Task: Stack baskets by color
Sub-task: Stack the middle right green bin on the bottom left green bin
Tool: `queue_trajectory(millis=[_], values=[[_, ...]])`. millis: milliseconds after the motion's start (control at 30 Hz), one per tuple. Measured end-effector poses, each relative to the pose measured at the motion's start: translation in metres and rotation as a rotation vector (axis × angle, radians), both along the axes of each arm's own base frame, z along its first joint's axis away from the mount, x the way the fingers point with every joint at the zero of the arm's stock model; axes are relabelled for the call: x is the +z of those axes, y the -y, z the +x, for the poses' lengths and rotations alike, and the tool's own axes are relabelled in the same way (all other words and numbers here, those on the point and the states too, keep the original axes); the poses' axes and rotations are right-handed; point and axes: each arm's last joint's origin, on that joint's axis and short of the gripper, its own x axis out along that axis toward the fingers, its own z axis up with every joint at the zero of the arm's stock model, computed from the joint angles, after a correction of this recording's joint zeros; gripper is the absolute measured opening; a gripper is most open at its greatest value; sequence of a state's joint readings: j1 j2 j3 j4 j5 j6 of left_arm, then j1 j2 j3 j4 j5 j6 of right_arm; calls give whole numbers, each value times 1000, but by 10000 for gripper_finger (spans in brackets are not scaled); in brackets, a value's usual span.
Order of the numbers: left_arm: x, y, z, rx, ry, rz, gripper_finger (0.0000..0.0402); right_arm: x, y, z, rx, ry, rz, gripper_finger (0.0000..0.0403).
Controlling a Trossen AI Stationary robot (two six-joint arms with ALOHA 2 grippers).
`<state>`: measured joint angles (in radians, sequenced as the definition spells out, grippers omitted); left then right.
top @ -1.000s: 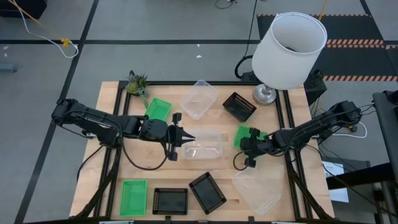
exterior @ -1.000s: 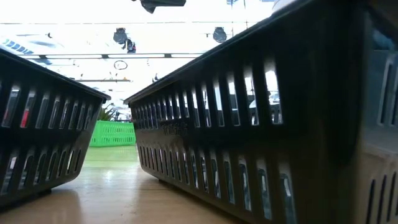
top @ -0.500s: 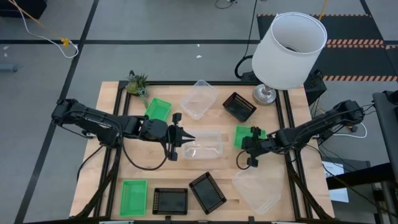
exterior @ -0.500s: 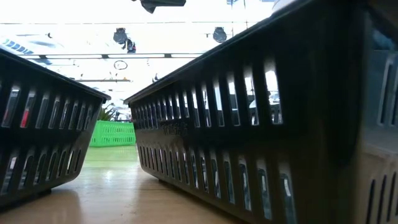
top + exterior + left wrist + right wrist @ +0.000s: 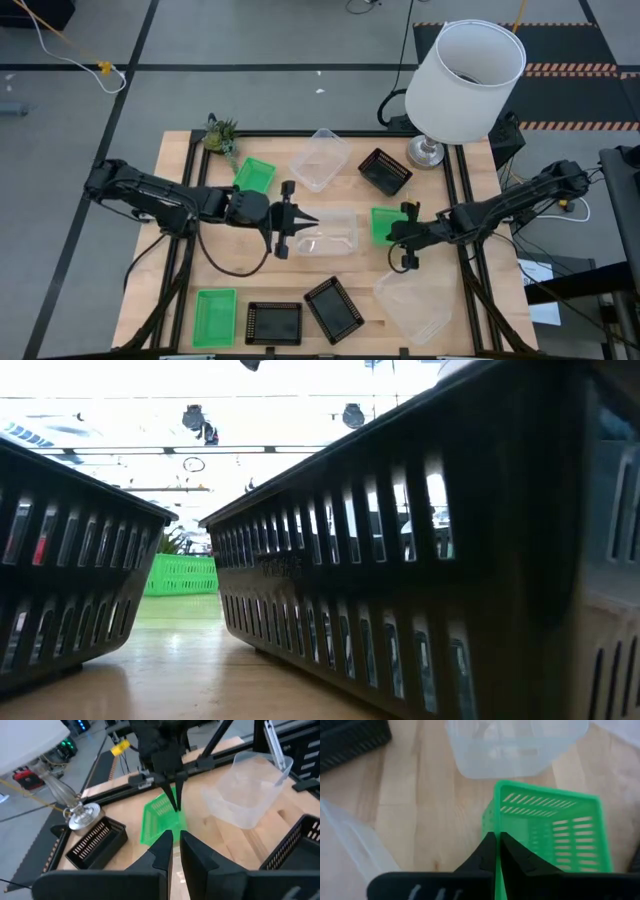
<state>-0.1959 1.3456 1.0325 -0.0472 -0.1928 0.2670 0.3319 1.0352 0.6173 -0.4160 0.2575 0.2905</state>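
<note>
My right gripper point(image 5: 496, 842) is shut on a bright green basket point(image 5: 383, 225) right of the table's middle; the left wrist view shows its fingers coming down onto that green basket point(image 5: 161, 822). My left gripper point(image 5: 302, 222) hovers high above the table, short of a clear basket point(image 5: 328, 232) at mid-table, fingers nearly together point(image 5: 175, 842). Two more green baskets point(image 5: 253, 175) point(image 5: 214, 315), three black ones point(image 5: 385, 172) point(image 5: 273, 322) point(image 5: 334, 307) and two clear ones point(image 5: 320, 160) point(image 5: 412, 305) rest on their bottoms. My left gripper is well above the clear basket, not touching it point(image 5: 308, 224), coming nearly level from the table's left. It holds nothing. My right gripper pinches the green basket's rim point(image 5: 496, 832) at one short wall. Its fingers slant down from the table's right. The basket is tilted, its held end raised.
A large white lampshade point(image 5: 468, 70) on its stand rises at the far right, a small plant point(image 5: 220, 135) stands at the far left corner. In the low view two black baskets point(image 5: 70, 570) point(image 5: 420, 560) fill the foreground, a green one point(image 5: 182, 575) behind them.
My right gripper has risen a little and drawn toward the table's middle. The green basket has come with it, shifted slightly toward the clear basket and tipped. My left gripper and the clear basket have kept their place.
</note>
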Motion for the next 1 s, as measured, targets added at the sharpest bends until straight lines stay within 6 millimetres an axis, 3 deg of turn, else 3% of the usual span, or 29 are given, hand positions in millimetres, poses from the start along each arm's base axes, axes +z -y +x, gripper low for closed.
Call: queue_trajectory(millis=[133,267,500,1000], values=[[-9,2,13,-8,12,19,65,9,0,-1,34,36,-14,0],[-20,4,27,-12,40,38,121,9,0,-3,46,26,-23,1],[-18,5,31,-6,91,18,192,3,-2,-5,54,-60,77,2],[-15,9,31,-21,118,19,205,-14,-2,-4,3,-195,60,135]])
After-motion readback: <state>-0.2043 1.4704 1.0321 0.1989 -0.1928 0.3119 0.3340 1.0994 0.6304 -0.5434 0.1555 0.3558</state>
